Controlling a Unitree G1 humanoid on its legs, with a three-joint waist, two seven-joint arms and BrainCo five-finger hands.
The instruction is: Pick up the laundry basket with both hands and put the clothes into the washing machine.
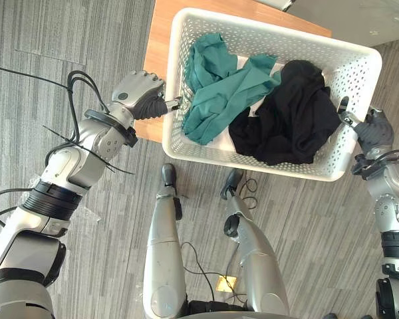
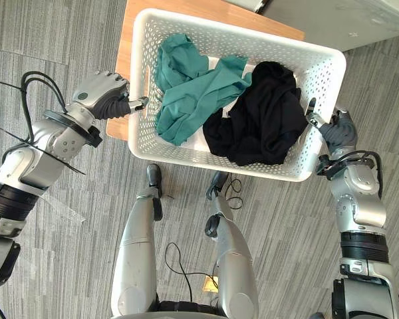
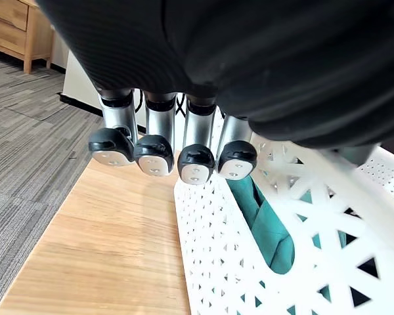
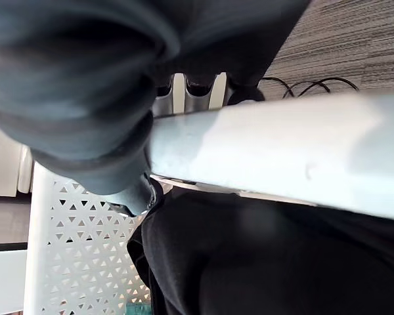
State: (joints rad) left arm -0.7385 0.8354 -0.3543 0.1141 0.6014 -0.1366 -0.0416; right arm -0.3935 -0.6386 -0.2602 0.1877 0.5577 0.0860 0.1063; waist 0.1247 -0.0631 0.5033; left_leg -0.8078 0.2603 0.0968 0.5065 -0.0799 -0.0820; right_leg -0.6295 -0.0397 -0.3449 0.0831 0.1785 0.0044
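A white perforated laundry basket [image 1: 332, 174] holds a teal garment [image 1: 216, 93] and a black garment [image 1: 289, 116]. Its far part lies over a wooden table [image 1: 161, 40] and its near side hangs past the table's edge. My left hand [image 1: 141, 93] is at the basket's left end with its fingers [image 3: 151, 152] curled over the tabletop beside the rim [image 3: 184, 210], nothing in them. Its thumb tip touches the basket's wall. At the right end, my right hand [image 1: 372, 131] is curled round the rim [image 4: 276, 154], with the thumb [image 1: 344, 109] inside over the black garment.
Grey striped carpet [image 1: 40, 80] surrounds the table. A pale panel [image 1: 359, 16] stands at the far right past the basket. Wooden furniture [image 3: 13, 26] stands beyond the table, in the left wrist view.
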